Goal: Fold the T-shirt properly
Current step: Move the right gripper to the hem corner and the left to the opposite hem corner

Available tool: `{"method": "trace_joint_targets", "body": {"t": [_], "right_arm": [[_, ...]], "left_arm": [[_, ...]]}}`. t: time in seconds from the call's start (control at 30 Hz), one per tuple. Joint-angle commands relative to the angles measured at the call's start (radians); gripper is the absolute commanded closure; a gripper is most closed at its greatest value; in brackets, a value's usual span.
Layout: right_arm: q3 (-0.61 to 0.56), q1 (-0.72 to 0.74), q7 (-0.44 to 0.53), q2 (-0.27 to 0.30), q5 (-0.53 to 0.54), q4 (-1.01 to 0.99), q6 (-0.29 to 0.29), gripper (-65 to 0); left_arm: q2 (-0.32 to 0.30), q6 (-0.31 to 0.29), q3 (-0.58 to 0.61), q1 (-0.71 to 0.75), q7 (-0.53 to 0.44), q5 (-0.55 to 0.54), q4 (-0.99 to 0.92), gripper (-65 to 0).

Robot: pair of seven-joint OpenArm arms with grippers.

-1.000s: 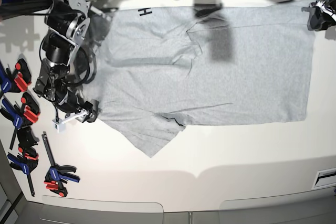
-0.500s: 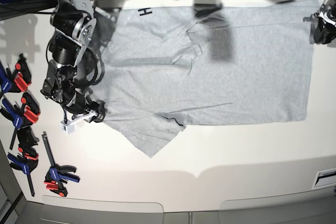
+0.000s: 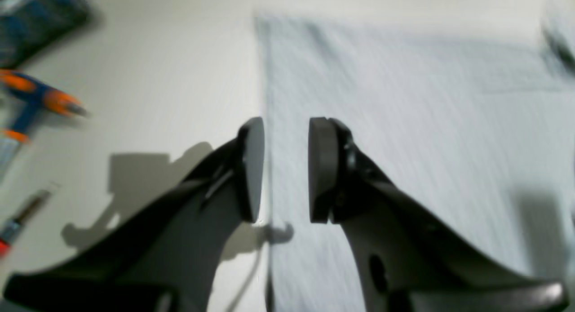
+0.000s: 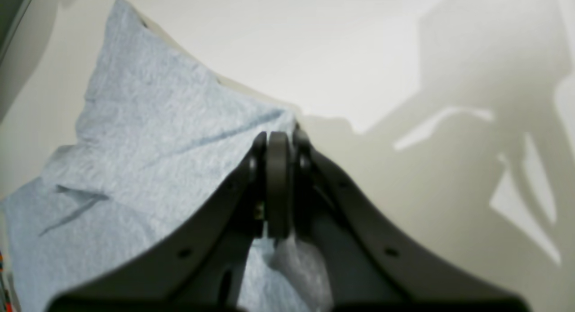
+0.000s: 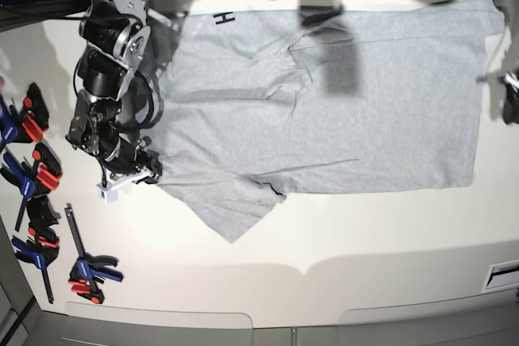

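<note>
T-shirt (image 5: 340, 111) flat on table (image 5: 324, 257); right gripper (image 4: 278, 186) just snapped closed, pinching edge near shoulder. Left gripper (image 3: 285, 168) moving above hem, parted, holding nothing. Fold about to start.

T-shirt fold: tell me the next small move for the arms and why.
Probably bring the left gripper down and close it on the T-shirt hem. Its jaws stand open, straddling the hem edge above the cloth, while the right gripper is already shut on the shirt's edge at the other end. Both ends need holding before lifting.
</note>
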Motion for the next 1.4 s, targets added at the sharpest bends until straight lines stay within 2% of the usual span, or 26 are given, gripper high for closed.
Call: {"method": "trace_joint_targets", "body": {"t": [0.0,0.13,0.3,0.43,0.57,0.67,0.93,1.37], "right_arm": [[-0.002,0.024,-0.002,0.011,-0.009,0.010,0.004,0.0],[-0.002,0.024,-0.002,0.009,-0.008,0.010,0.004,0.0],[-0.002,0.024,-0.002,0.008,-0.008,0.010,0.004,0.0],[-0.002,0.024,-0.002,0.009,-0.009,0.010,0.004,0.0],[-0.002,0.024,-0.002,0.009,-0.009,0.010,0.004,0.0],[-0.002,0.024,-0.003,0.009,-0.008,0.010,0.004,0.0],[-0.002,0.024,-0.002,0.009,-0.008,0.010,0.004,0.0],[-0.002,0.024,-0.003,0.009,-0.009,0.010,0.004,0.0]], "left_arm": [[-0.032,0.000,-0.005,-0.040,-0.023,-0.018,-0.018,-15.7],[-0.071,0.015,0.049,-0.195,-0.043,-0.022,-0.220,-15.7],[-0.108,0.014,0.201,-0.406,-0.109,-0.038,-0.524,-15.7],[-0.111,0.014,0.311,-0.581,-0.179,-0.008,-0.750,-15.7],[-0.109,0.014,0.372,-0.744,-0.188,0.014,-0.948,-16.0],[-0.105,0.014,0.376,-0.825,-0.202,0.045,-1.048,-21.0],[-0.079,0.014,0.376,-0.851,-0.217,0.051,-1.157,-25.2],[0.050,0.014,0.376,-0.829,-0.255,0.133,-1.157,-25.2]]}}
